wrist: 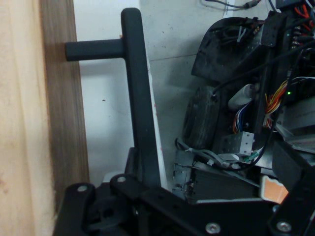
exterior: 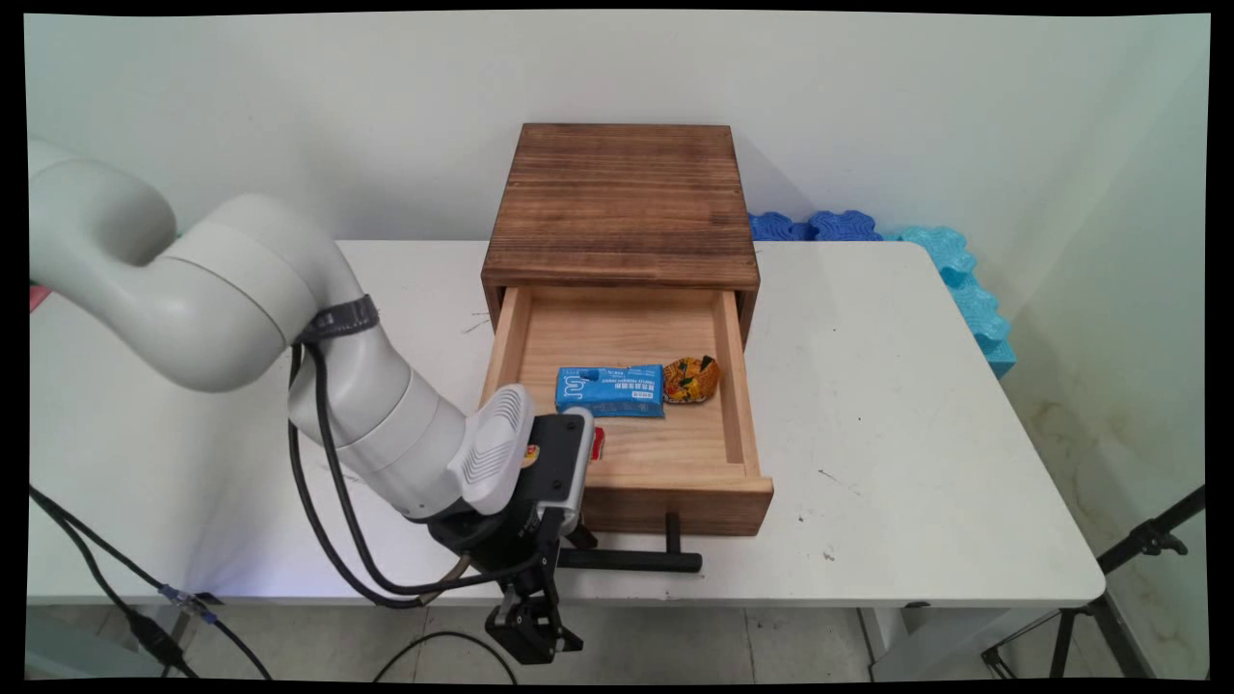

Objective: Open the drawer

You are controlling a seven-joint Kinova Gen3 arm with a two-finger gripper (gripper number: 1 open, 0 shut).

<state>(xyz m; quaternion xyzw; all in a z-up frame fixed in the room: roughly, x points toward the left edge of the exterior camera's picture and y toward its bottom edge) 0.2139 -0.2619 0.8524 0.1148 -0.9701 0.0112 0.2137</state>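
Note:
A dark wooden box (exterior: 622, 198) stands at the table's middle with its pale drawer (exterior: 627, 472) pulled out toward the near side. In the drawer lie a blue packet (exterior: 610, 389) and, to its right, a small orange and yellow wrapped snack (exterior: 691, 379). A red thing (exterior: 599, 442) peeks out from behind the hand. A black T-shaped handle (exterior: 636, 559) sticks out of the drawer front. My gripper (exterior: 532, 631) points down at the handle's left end, over the table's near edge. In the hand view the handle bar (wrist: 140, 98) runs down behind my black linkage (wrist: 147, 206).
Blue foam pieces (exterior: 954, 270) lie along the table's far right edge by the wall. A black tripod (exterior: 1109, 598) stands on the floor at the lower right. Black cables (exterior: 328, 511) hang from the arm. The hand view shows electronics and wiring (wrist: 246, 123) beyond the table edge.

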